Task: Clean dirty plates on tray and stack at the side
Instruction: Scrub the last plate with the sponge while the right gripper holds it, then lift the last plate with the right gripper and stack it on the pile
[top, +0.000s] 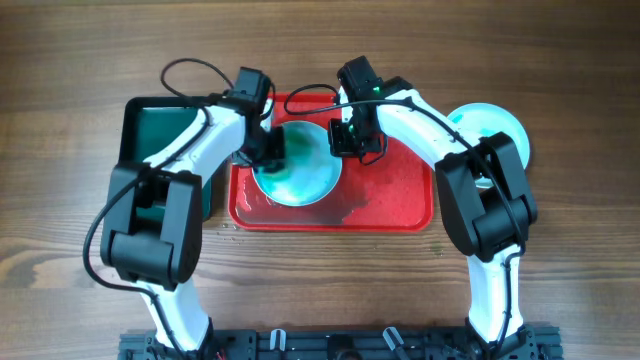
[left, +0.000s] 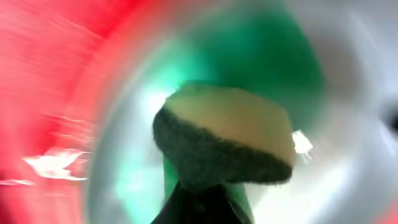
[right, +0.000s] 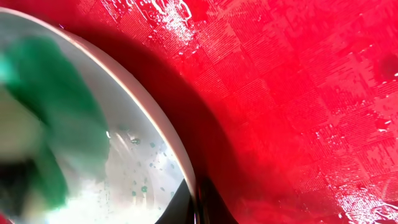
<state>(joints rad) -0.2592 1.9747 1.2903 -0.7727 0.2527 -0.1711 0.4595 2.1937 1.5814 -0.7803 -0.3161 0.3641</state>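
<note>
Two plates (top: 300, 178) seen, perhaps more stacked; one red tray (top: 390, 195); one green tray (top: 160, 125); one sponge (left: 230, 137).

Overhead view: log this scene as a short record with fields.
red tray: centre of table, wet
dirty plate: on the red tray, green smear
left claw: presses sponge onto that plate
right claw: pinches the plate's right rim
second plate: right of the red tray, partly under the right arm
dark green tray: left of the red tray
</note>
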